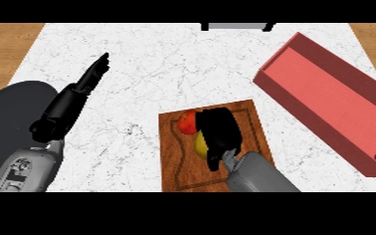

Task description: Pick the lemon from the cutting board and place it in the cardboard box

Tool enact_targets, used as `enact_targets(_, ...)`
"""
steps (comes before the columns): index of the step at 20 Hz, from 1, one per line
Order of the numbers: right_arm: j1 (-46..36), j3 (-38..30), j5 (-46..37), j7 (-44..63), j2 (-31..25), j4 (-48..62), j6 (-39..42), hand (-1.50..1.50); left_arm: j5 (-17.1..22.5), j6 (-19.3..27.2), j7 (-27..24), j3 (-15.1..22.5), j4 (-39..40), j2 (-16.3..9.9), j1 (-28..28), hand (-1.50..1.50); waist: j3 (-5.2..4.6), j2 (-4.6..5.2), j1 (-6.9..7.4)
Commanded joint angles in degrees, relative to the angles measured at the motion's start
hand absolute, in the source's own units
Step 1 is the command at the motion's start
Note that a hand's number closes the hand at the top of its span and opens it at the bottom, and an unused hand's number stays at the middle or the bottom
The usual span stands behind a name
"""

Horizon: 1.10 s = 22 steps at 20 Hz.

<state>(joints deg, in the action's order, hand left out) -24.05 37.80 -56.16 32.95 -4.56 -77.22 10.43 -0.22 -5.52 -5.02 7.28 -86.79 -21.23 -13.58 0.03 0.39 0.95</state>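
Note:
A wooden cutting board (pixel 176 174) lies at the lower centre of the white counter. On it the yellow lemon (pixel 199 145) shows only as a sliver at the left edge of my right hand (pixel 220 129), which covers it from above with its fingers curled down around it. A red round fruit (pixel 188 122) sits on the board just behind the lemon, touching my hand's left side. The box (pixel 323 104), a long reddish open container, lies at the right, tilted diagonally. My left hand (pixel 81 92) rests at the left, fingers straight and pointing away.
Wooden floor (pixel 18 40) shows past the counter's left and right edges. A grey object (pixel 235 26) sits at the counter's far edge. A dark rounded shape (pixel 22 104) fills the lower left corner.

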Motion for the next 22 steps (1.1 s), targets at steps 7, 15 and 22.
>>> enact_targets(7, -7.48, -3.02, -1.88, -19.23, -2.86, 0.54, -8.82, 1.5, -0.1, -0.73, 0.65, -1.95, 1.19, 0.93, -0.44, 0.0, -0.03, -0.4, -0.9)
enact_targets(15, -8.26, -12.51, -1.29, -10.23, -7.06, -20.58, -1.79, 1.5, -0.53, -1.32, 1.42, -2.69, -1.41, 0.58, 1.27, 0.0, -0.03, -0.76, -1.75)
enact_targets(22, -8.7, -26.09, -0.74, -1.32, -5.81, -22.71, -5.82, 1.5, -1.23, -1.42, 2.17, -2.08, -4.26, 0.99, 3.4, 0.0, 0.01, -0.64, -1.05)
